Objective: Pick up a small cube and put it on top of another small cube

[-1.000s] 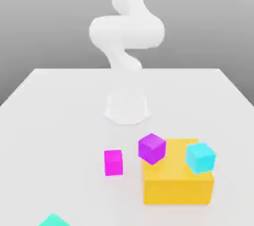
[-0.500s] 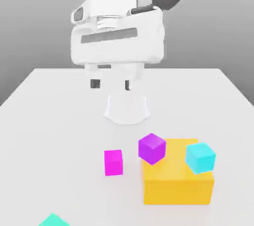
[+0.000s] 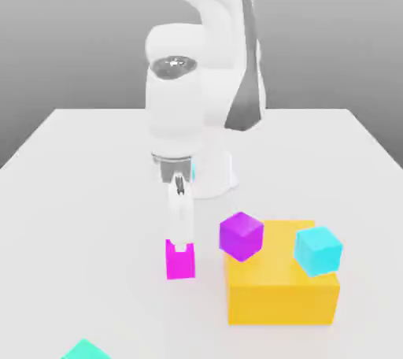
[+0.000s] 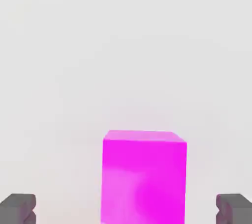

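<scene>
The magenta-pink small cube (image 3: 180, 263) rests on the white table, left of the yellow block in the exterior view. My gripper (image 3: 181, 244) has come down right over it, fingers pointing down at its top edge. In the hand view the pink cube (image 4: 143, 176) stands between the two grey fingertips (image 4: 17, 208), which are spread wide with clear gaps on both sides, so the gripper (image 4: 126, 209) is open and holds nothing. The cyan small cube (image 3: 318, 250) sits tilted at the yellow block's right top corner.
A large yellow-orange block (image 3: 283, 286) lies right of the pink cube. A darker purple cube (image 3: 241, 235) leans at its top left corner. A teal block (image 3: 85, 350) peeks in at the front left. The arm's white base (image 3: 212, 172) stands behind.
The arm has swung down from high above the table to the pink cube. Its fingers now stand on either side of the cube. The cubes have not moved.
</scene>
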Controlling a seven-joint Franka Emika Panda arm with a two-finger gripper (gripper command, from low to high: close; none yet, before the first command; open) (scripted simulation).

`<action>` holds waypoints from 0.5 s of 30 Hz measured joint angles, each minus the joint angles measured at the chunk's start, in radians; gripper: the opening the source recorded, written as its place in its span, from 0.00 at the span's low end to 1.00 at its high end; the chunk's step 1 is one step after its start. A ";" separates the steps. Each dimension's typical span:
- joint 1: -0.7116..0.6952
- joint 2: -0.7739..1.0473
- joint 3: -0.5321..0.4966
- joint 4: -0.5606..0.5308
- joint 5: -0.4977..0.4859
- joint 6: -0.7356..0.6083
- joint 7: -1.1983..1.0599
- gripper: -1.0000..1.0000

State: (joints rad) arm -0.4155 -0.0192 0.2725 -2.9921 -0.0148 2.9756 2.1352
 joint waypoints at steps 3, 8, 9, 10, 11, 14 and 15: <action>0.112 0.110 -0.160 0.020 -0.183 0.086 0.133 0.50; 0.248 0.236 -0.298 0.041 -0.212 0.193 0.155 0.00; 0.248 0.236 -0.298 0.041 -0.212 0.194 0.155 0.00; 0.248 0.236 -0.298 0.041 -0.212 0.194 0.155 0.00; 0.248 0.236 -0.298 0.041 -0.212 0.195 0.155 0.00; 0.252 0.232 -0.303 0.041 -0.211 0.192 0.155 0.00; 0.243 0.207 -0.291 0.036 -0.204 0.171 0.150 0.00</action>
State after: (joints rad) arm -0.1727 0.1881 -0.0186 -2.9559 -0.2189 3.1466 2.2848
